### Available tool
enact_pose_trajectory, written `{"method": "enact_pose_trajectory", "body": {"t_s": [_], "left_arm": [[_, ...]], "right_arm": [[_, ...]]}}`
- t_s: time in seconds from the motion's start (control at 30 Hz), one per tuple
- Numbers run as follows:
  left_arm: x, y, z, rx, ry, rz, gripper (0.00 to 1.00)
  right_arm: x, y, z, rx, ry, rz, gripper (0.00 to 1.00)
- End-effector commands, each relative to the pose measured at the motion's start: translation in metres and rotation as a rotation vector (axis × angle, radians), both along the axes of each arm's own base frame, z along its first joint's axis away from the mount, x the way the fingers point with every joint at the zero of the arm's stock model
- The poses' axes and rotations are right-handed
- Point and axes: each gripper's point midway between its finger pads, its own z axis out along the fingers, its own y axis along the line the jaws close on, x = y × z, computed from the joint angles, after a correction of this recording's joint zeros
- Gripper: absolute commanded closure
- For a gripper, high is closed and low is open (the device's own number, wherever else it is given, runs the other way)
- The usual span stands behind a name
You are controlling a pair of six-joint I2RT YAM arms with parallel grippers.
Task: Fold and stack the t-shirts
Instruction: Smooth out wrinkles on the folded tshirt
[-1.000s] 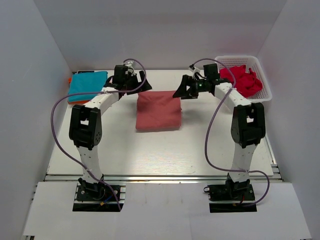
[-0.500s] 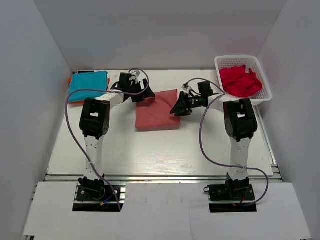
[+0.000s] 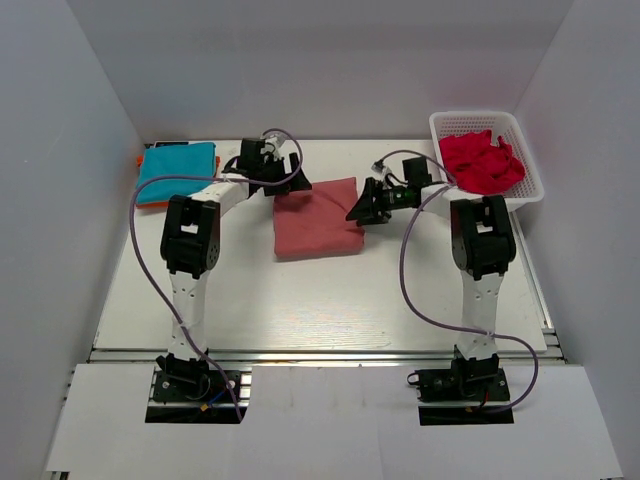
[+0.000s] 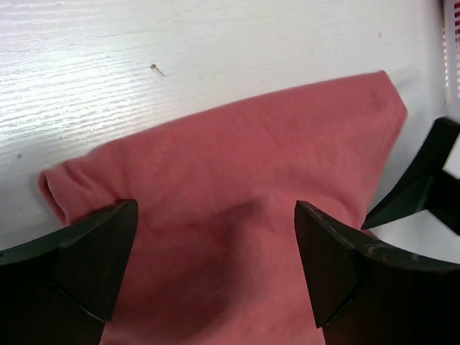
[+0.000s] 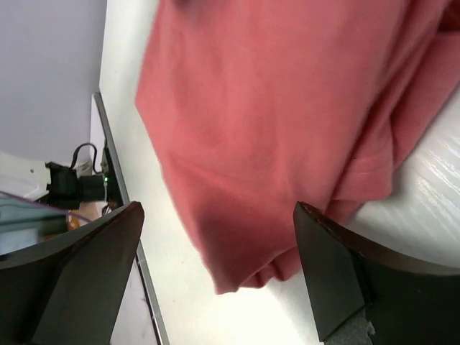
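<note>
Folded salmon tee point(image 3: 317, 217) on tabletop point(image 3: 300, 300).
Left jaws at its 11 o'clock corner, right jaws at 3 o'clock; both wide apart, gripping nothing.

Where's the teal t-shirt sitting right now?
In the top view, the teal t-shirt lies folded at the far-left corner of the table, atop an orange t-shirt, well left of the folded salmon-red t-shirt at the centre.

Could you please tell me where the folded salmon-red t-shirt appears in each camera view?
Top external: the salmon-red t-shirt lies mid-picture, folded.
Left wrist: it fills the lower middle.
Right wrist: it fills the upper right.
Shared landmark: the dark right pincer at the shirt's edge.
</note>
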Motion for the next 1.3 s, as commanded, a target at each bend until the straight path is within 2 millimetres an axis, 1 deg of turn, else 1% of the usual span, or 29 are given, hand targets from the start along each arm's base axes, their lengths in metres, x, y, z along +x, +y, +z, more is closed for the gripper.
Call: {"method": "enact_pose_trajectory", "body": {"t_s": [0.0, 0.03, 0.1, 0.17, 0.2, 0.23, 0.3, 0.33, 0.4, 0.43, 0.47, 0.5, 0.53, 0.6, 0.63, 0.67, 0.7, 0.73, 0.77, 0.87, 0.93, 0.97, 1.03, 1.07, 1.1, 1.17, 1.2, 1.23, 1.27], "left_arm": [[0.004, -0.002, 0.092, 0.028, -0.22, -0.032, 0.0], [-0.007, -0.004, 0.107, 0.021, -0.246, -0.04, 0.0], [-0.012, -0.001, 0.123, 0.016, -0.298, -0.027, 0.0], [-0.022, 0.004, 0.125, 0.019, -0.308, -0.019, 0.0], [-0.025, 0.004, 0.117, 0.013, -0.292, -0.013, 0.0], [-0.025, 0.004, 0.117, 0.013, -0.292, -0.013, 0.0], [-0.021, 0.003, 0.108, 0.017, -0.278, -0.014, 0.0], [-0.02, 0.0, 0.104, 0.012, -0.271, -0.024, 0.0], [-0.014, -0.003, 0.099, 0.0, -0.259, -0.028, 0.0], [-0.011, -0.004, 0.084, 0.007, -0.234, -0.029, 0.0], [-0.008, -0.005, 0.077, 0.009, -0.225, -0.029, 0.0], [-0.003, -0.007, 0.078, 0.001, -0.225, -0.024, 0.0], [-0.002, -0.007, 0.06, 0.01, -0.188, -0.025, 0.0], [0.0, -0.003, 0.045, 0.006, -0.147, -0.021, 0.0], [0.002, 0.0, 0.039, 0.0, -0.14, -0.022, 0.0], [0.002, 0.0, 0.032, 0.003, -0.127, -0.022, 0.0], [0.001, 0.0, 0.02, 0.008, -0.106, -0.022, 0.0], [0.0, 0.001, 0.018, 0.016, -0.101, -0.028, 0.0], [-0.001, 0.003, 0.008, 0.028, -0.079, -0.02, 0.0], [-0.003, 0.009, -0.012, 0.064, -0.045, -0.004, 0.0], [-0.001, 0.016, -0.014, 0.081, -0.045, 0.004, 0.0], [-0.006, 0.016, -0.025, 0.085, -0.037, -0.012, 0.0], [-0.005, 0.017, -0.022, 0.068, -0.044, -0.02, 0.0], [0.0, 0.012, -0.005, 0.06, -0.089, -0.058, 0.0], [0.004, 0.012, 0.001, 0.065, -0.11, -0.065, 0.0], [0.019, 0.012, 0.04, 0.078, -0.211, -0.071, 0.0], [0.021, 0.012, 0.054, 0.079, -0.245, -0.074, 0.0], [0.023, 0.012, 0.081, 0.075, -0.298, -0.076, 0.0], [0.026, 0.012, 0.098, 0.074, -0.334, -0.066, 0.0]], "right_arm": [[0.016, 0.001, 0.076, -0.006, -0.203, -0.023, 0.1], [0.018, 0.002, 0.083, 0.002, -0.221, -0.026, 0.1], [0.021, 0.004, 0.097, 0.028, -0.227, -0.039, 0.1], [0.028, 0.008, 0.107, 0.057, -0.229, -0.04, 0.1], [0.03, 0.011, 0.11, 0.074, -0.237, -0.033, 0.1], [0.036, 0.013, 0.103, 0.072, -0.222, -0.039, 0.1], [0.05, 0.02, 0.115, 0.09, -0.248, -0.049, 0.1], [0.056, 0.023, 0.095, 0.086, -0.199, -0.053, 0.1], [0.072, 0.033, 0.111, 0.122, -0.249, -0.046, 0.1], [0.078, 0.036, 0.088, 0.12, -0.189, -0.052, 0.1], [0.087, 0.039, 0.095, 0.135, -0.207, -0.053, 0.1], [0.095, 0.042, 0.088, 0.14, -0.2, -0.058, 0.1], [0.102, 0.043, 0.083, 0.138, -0.193, -0.076, 0.1], [0.117, 0.044, 0.065, 0.141, -0.169, -0.103, 0.1], [0.12, 0.044, 0.061, 0.146, -0.147, -0.112, 0.1], [0.123, 0.043, 0.04, 0.139, -0.102, -0.128, 0.1], [0.128, 0.043, 0.031, 0.13, -0.097, -0.153, 0.1], [0.134, 0.039, 0.023, 0.112, -0.09, -0.185, 0.1], [0.139, 0.035, 0.001, 0.089, -0.06, -0.211, 0.1], [0.147, 0.027, -0.026, 0.056, 0.002, -0.272, 0.1], [0.148, 0.025, -0.041, 0.039, 0.034, -0.295, 0.1], [0.151, 0.023, -0.044, 0.03, 0.028, -0.301, 0.1], [0.149, 0.022, -0.042, 0.011, 0.052, -0.297, 0.1], [0.154, 0.021, -0.032, 0.01, 0.008, -0.285, 0.1], [0.158, 0.021, -0.008, 0.014, -0.06, -0.274, 0.1], [0.155, 0.022, 0.008, -0.02, -0.105, -0.257, 0.1], [0.157, 0.021, 0.036, -0.026, -0.179, -0.26, 0.1], [0.155, 0.022, 0.063, -0.021, -0.228, -0.257, 0.1], [0.149, 0.021, 0.085, -0.023, -0.274, -0.248, 0.1]]}}
